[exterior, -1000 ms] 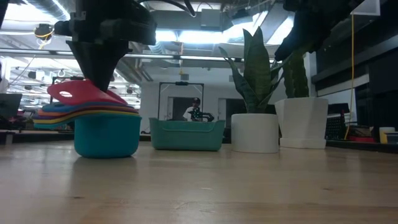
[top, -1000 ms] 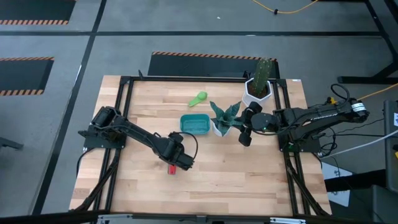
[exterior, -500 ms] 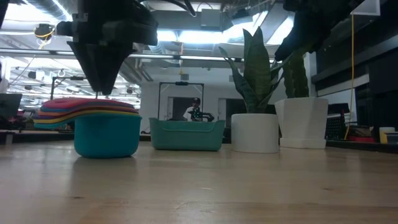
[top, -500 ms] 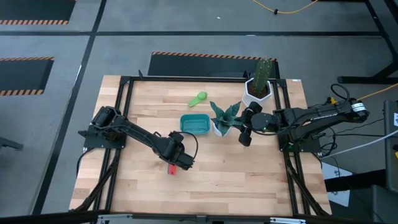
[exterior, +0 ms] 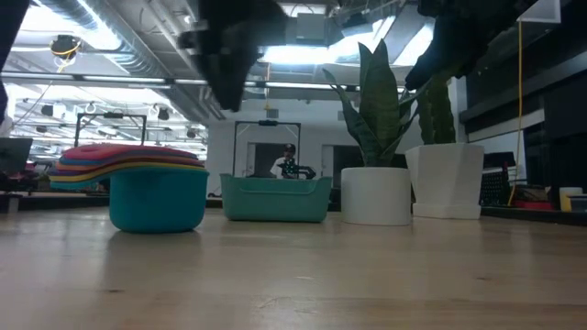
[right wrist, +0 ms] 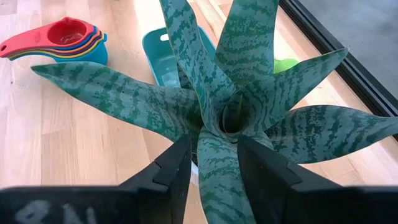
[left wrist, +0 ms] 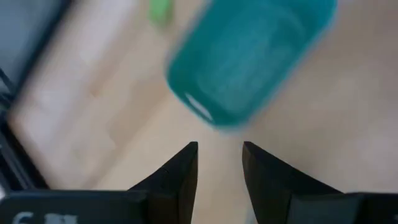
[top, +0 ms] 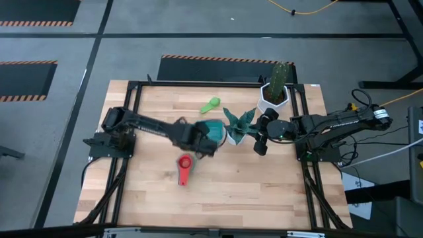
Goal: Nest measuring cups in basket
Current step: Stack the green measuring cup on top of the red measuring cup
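The nested measuring cups (top: 184,166), red on top and a teal-blue one at the bottom, stand on the table's middle (exterior: 138,188), handles toward the near edge. One green cup (top: 211,104) lies apart at the far side. The teal basket (top: 215,132) stands right of the stack (exterior: 275,197). My left gripper (left wrist: 219,152) hovers open above the basket's near left corner (left wrist: 249,62), with nothing between its fingers. My right gripper (right wrist: 217,155) waits open at the right, just behind the striped plant's leaves.
A striped-leaf plant in a white pot (top: 238,125) stands right beside the basket (exterior: 376,194). A cactus in a white pot (top: 274,92) stands at the far right. Bare wood lies toward the near edge and the left.
My left gripper has let go of the red cup's handle, which was tipped up and now lies flat on the stack. The gripper has then risen and swung toward the far right, over the basket, turning as it went. The stack stays in place.
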Tool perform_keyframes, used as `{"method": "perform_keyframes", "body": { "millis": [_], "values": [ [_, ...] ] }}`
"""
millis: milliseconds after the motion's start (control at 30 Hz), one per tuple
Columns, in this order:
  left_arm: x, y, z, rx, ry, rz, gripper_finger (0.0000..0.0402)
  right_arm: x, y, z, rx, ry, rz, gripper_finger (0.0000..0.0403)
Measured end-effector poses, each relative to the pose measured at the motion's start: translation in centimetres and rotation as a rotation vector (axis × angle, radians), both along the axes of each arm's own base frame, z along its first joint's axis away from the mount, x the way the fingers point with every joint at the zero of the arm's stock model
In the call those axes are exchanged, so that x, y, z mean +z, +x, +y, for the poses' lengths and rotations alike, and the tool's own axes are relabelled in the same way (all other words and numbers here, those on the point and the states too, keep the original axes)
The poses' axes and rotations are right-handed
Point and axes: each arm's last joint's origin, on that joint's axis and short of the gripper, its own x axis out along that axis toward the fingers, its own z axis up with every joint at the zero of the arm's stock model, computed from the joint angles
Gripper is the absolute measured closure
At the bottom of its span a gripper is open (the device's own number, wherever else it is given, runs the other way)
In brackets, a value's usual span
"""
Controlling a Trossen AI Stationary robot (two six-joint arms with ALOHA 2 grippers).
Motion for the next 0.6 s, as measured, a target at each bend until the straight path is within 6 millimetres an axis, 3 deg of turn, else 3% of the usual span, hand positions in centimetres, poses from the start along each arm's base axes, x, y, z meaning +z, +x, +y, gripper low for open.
{"method": "perform_keyframes", "body": {
  "millis": [133,300,433,600],
  "values": [
    [1.9,0.9,3.2,-0.036,0.092,-0.013,0.0282,0.0,0.0,0.0,0.0,0.0,0.0,0.0267],
    [3.6,1.4,7.3,-0.038,0.086,-0.018,0.0282,0.0,0.0,0.0,-0.002,0.002,-0.001,0.0267],
    [4.2,1.2,10.3,-0.011,0.069,-0.015,0.0275,0.0,0.0,0.0,-0.001,0.002,-0.001,0.0267],
    [4.0,0.6,13.7,0.056,-0.035,-0.029,0.0237,0.0,0.0,0.0,-0.001,0.001,-0.001,0.0267]
  ]
}}
